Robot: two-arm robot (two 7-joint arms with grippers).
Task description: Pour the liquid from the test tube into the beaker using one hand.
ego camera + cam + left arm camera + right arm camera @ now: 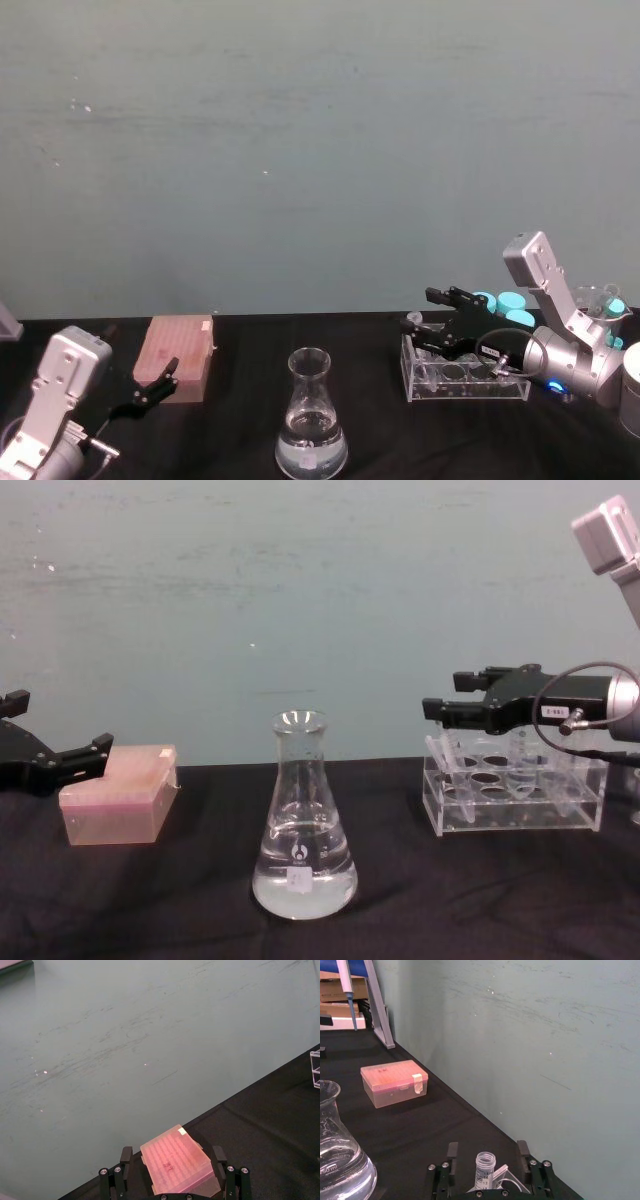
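Pink box (118, 807) left of beaker (303, 825), rack (513, 793) right, nothing between.

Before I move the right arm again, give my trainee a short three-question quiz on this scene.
1. True or false: the right tool is gripping the flask.
2. What sits nearest the left tool? A) pink box B) clear rack C) flask
3. Fill in: the small open tube stands between the right tool's open ____.

Key
1. False: it hovers over the rack, apart from the flask.
2. A
3. fingers
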